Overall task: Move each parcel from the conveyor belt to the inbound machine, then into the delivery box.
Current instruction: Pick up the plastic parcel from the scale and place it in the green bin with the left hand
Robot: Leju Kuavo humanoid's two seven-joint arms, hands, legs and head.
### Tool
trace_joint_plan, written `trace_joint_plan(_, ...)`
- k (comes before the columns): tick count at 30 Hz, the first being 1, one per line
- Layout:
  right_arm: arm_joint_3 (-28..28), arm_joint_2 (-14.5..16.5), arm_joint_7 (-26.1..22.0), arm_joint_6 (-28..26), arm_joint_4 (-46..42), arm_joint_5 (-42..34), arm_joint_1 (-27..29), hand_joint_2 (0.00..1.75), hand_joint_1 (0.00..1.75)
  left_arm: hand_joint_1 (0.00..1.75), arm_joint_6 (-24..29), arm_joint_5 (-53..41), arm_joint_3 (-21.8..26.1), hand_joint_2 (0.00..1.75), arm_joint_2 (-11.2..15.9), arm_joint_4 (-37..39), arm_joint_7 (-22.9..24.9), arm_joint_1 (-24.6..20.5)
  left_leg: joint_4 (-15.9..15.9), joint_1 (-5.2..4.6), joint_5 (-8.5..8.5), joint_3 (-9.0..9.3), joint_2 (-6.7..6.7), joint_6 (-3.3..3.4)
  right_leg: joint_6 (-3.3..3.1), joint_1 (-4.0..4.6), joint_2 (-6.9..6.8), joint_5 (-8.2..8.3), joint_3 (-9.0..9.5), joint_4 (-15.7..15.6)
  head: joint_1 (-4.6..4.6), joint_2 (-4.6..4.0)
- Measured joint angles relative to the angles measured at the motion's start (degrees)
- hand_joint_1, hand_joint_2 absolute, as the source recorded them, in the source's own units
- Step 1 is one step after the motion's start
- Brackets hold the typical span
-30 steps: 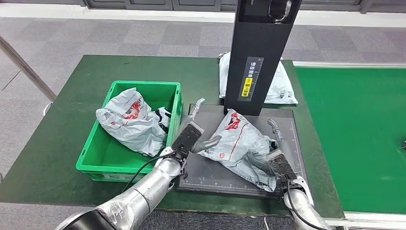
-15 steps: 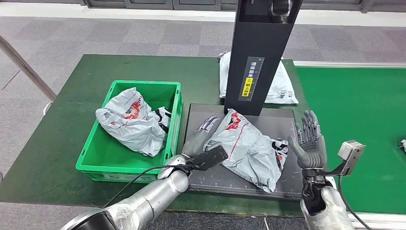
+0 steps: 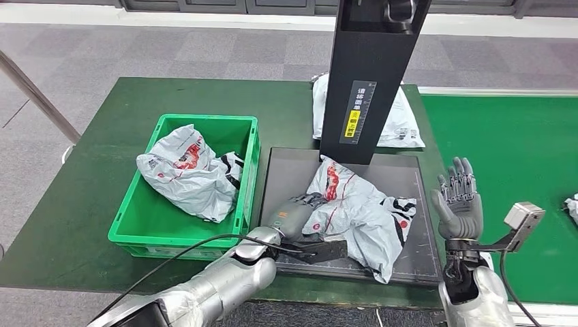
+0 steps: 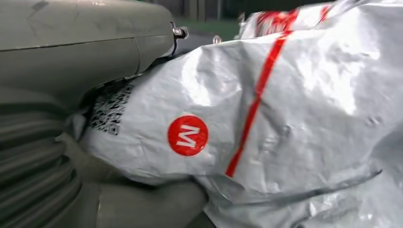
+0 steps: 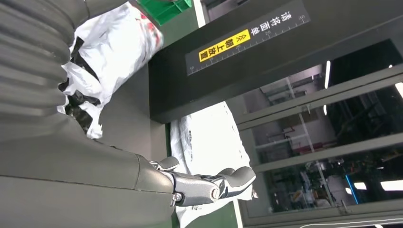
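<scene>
Grey plastic of the parcel [image 3: 354, 211] fills the space in front of my left robot hand [image 3: 294, 216], which lies against its near-left edge on the scanner plate [image 3: 409, 178]. My left wrist view shows the thumb [image 4: 152, 205] under the bag [image 4: 266, 118] and the palm cover pressed to its printed side, so this robot hand grips the parcel, though the fingers on the far side are hidden behind the crumpled film. A red round logo and a red stripe face that wrist camera.

My right robot hand [image 3: 459, 204] is raised just off the right edge of the plate, upright, palm toward the parcel, fingers apart and holding nothing. It stands clear of the bag.

Beyond my left robot hand, the parcel sprawls across the middle of the dark plate, its far end close to the foot of the black scanner column [image 3: 368, 75]. To the left of that hand, touching the plate's side, sits the green box [image 3: 178, 240], with another grey parcel [image 3: 187, 172] already lying inside it. Behind the column a third white bag [image 3: 399, 122] lies flat on the green tabletop [image 3: 102, 136]; my right wrist view shows it [image 5: 209, 142] past my fingers [image 5: 209, 185]. To the right of my right robot hand runs the green belt [image 3: 518, 170], with a small white object [image 3: 571, 204] at the picture's edge that I cannot make out.
</scene>
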Motion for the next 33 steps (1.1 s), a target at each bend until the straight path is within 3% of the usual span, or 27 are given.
trace_joint_plan(8,-1.17,0.46,0.56,0.15,0.28,0.51,-0.31,1.75,0.0,1.75,3.2,2.01,-1.8,1.75,-0.11,0.2,-2.41,-0.61,0.0,0.0,0.0,0.0,0.0,0.0,0.0,0.0,-0.01,0.0,0.0,0.01,0.0,0.0)
trace_joint_plan(16,-1.24,0.74,1.27,-0.54,1.64,0.75,-1.54,1.75,0.0,1.75,11.51,11.54,0.88,1.75,-0.11,-0.6,-12.01,-0.23,0.0,0.0,0.0,-0.03,-0.01,0.0,0.0,0.0,-0.01,0.0,-0.05,0.02,0.0,0.0)
trace_joint_plan(21,-1.25,0.92,1.64,-1.28,1.7,0.38,-0.63,1.75,0.0,1.75,14.91,22.42,5.9,1.75,-0.09,-2.57,-22.54,0.14,0.0,0.0,0.0,-0.09,-0.01,0.0,0.0,0.0,-0.01,0.0,-0.12,0.01,0.0,0.0)
trace_joint_plan(26,-1.64,1.1,2.02,-1.06,1.7,-0.89,0.73,1.75,0.0,1.75,13.85,29.34,12.13,1.75,0.2,-5.17,-30.87,0.22,0.0,0.0,0.0,-0.14,-0.01,0.0,0.0,0.01,-0.01,0.0,-0.16,0.02,0.01,0.0)
trace_joint_plan(29,-2.28,1.37,1.88,-0.57,1.7,-1.26,1.75,1.75,0.0,1.75,13.97,31.22,16.93,1.75,1.62,-9.09,-35.0,0.2,-0.01,0.01,0.01,-0.15,0.01,-0.01,-0.01,0.01,0.01,0.0,-0.19,0.04,0.0,0.0)
trace_joint_plan(33,-2.85,1.49,1.49,0.61,1.7,-1.36,2.58,1.75,0.0,1.75,16.52,30.3,22.92,1.75,5.17,-15.6,-36.98,-0.31,-0.01,0.01,0.02,-0.15,0.1,-0.03,-0.01,0.01,0.07,0.0,-0.26,0.1,0.0,0.0)
